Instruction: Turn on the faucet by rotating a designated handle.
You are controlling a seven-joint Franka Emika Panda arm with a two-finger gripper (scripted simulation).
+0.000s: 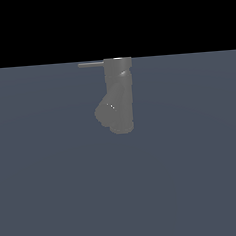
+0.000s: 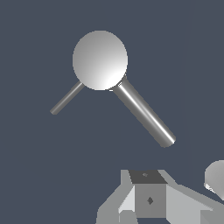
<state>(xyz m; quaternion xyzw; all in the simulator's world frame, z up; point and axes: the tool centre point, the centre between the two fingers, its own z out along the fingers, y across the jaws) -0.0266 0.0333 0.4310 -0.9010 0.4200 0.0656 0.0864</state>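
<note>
Two views show one faucet on a flat blue-grey floor. In the exterior view, the thin handle [image 1: 91, 65] sticks out level from the top rim toward the exterior view's left, its free end surrounded by open floor. Next comes the faucet [image 1: 120, 92], a dull grey upright cylinder near the middle of the frame, with one short, fat spout [image 1: 105, 111] branching down toward the exterior view's left. Its top rim meets the line where the floor gives way to a black background. The floor lies open on both sides and in front of the faucet. At the top edge, a tiny pale speck is cut off; what it is cannot be told. Nothing recognizable as the arm shows in this view. In the wrist view, seen from above, the handle [image 2: 66, 98] appears as one slim rod leaving the round cap, and the faucet [image 2: 100, 60] shows only as a pale disc, its body hidden beneath. The spout [image 2: 143, 113] runs off as a thicker tube. Bare floor separates all of this from the gripper [image 2: 148, 199], whose grey and white body is cut off at the frame edge, well apart from the handle. Its fingertips are out of frame, so whether the fingers are spread or closed cannot be told. A pale rounded shape at the frame edge beside it is also cut off and unclear.
</note>
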